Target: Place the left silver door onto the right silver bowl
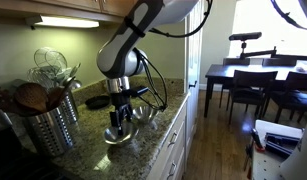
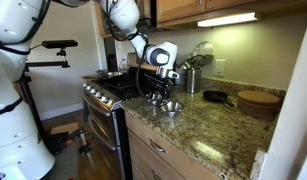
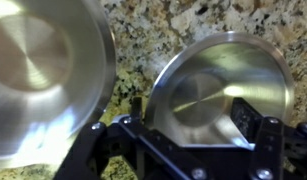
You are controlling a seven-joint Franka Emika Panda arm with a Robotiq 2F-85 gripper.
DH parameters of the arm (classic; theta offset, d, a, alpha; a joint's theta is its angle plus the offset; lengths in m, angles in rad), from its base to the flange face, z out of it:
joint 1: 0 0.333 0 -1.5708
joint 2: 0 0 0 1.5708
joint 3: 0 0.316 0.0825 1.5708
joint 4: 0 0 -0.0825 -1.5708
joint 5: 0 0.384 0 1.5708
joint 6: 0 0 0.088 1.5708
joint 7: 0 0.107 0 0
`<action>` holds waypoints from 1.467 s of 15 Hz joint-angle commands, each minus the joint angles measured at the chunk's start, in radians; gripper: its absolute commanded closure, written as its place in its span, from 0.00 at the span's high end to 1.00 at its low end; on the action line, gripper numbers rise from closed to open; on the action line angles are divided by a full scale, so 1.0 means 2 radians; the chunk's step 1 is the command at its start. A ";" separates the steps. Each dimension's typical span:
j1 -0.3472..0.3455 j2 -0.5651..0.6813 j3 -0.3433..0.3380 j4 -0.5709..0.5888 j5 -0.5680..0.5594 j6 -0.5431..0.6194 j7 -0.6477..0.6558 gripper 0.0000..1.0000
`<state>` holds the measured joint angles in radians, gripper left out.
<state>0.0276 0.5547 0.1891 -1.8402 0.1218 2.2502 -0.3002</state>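
Wrist view: pincer (image 3: 183,122) stands spread apart, low over right silver bowl (image 3: 208,85); left silver bowl (image 3: 43,70) lies just beside it on granite countertop (image 3: 193,20).

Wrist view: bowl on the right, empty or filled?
Empty: the bowl stands upright and its bare metal bottom shows, nothing inside.

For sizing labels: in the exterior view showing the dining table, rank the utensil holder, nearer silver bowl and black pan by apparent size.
1. utensil holder, largest, but nearest the camera.
2. nearer silver bowl and black pan: too alike to rank.
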 commanded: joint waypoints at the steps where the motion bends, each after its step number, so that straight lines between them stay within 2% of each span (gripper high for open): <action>1: -0.001 0.005 0.000 0.015 0.007 -0.014 -0.005 0.60; 10: -0.003 0.004 -0.001 0.020 0.007 -0.013 -0.005 0.01; 17: -0.013 -0.017 -0.005 0.016 0.014 -0.006 -0.004 0.03; 22: -0.028 -0.042 -0.024 0.004 0.013 0.003 0.003 0.02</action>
<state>-0.0044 0.5359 0.1607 -1.7860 0.1276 2.2511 -0.2995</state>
